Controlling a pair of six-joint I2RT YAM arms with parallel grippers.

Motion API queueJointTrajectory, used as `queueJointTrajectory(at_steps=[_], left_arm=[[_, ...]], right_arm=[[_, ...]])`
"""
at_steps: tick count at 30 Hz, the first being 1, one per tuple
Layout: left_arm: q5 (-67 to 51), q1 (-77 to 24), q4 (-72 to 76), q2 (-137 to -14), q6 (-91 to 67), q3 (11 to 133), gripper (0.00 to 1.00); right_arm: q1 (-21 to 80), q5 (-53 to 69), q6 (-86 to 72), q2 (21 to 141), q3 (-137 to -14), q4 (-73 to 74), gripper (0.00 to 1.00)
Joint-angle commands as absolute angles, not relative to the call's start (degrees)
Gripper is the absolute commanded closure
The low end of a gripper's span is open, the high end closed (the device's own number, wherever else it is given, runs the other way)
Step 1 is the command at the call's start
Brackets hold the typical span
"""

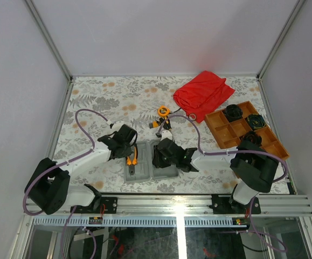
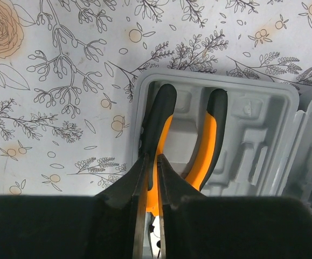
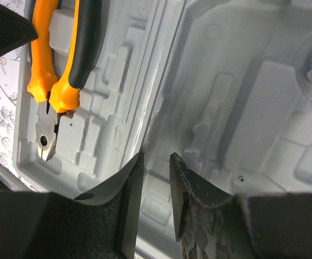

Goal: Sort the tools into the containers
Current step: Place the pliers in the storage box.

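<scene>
We see the left tool [image 2: 152, 162] pinched nearly closed on one handle of the orange-handled pliers [image 2: 208, 143]; the pliers lie inside the left grey tray [image 2: 263, 108], their steel nose resting in a moulded recess; the right tool [image 3: 156, 155] hangs low over the right grey tray [image 3: 263, 97], its fingers a narrow gap apart; the ridge where the two trays meet runs to the left of that gap, behind the left finger; the two trays sit side by side, touching, on the floral desk [image 2: 64, 81] near the arm bases; just beyond them a round orange tape measure [image 1: 163, 111] and a small orange-black tool [image 1: 158, 123] lie on the desk, outside the trays; farther back lies a red cloth [image 1: 203, 90]; to the right an orange-brown divided tray [image 1: 218, 122] holds black round parts [image 1: 233, 112].
</scene>
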State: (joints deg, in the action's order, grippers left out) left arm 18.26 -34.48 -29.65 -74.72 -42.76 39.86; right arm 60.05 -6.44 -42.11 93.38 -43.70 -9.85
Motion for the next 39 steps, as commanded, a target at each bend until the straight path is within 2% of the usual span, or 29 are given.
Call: queueJointTrajectory(at_steps=[1, 25, 30, 34, 39], left_arm=[[19.86, -34.8, -30.74, -77.02, -42.45, 40.63, 0.92], [20.73, -35.41, -34.32, -88.45, -44.59, 41.23, 0.98], [20.52, -35.42, -34.06, -86.77, -45.18, 40.32, 0.99], [19.87, -35.43, -33.19, -85.3, -46.14, 39.37, 0.99], [18.52, -35.67, -31.48, -84.79, -46.88, 37.79, 0.99]], right_arm=[[60.29, -5.89, -41.88, 96.67, -41.49, -3.39, 0.67], [60.29, -6.06, -41.33, 96.9, -41.92, -2.24, 0.66], [60.29, -8.94, -38.73, 91.1, -44.55, 1.54, 0.63], [60.3, -11.78, -38.0, 85.95, -46.61, 3.36, 0.56], [60.29, -11.54, -38.14, 81.75, -46.0, -1.59, 0.52]])
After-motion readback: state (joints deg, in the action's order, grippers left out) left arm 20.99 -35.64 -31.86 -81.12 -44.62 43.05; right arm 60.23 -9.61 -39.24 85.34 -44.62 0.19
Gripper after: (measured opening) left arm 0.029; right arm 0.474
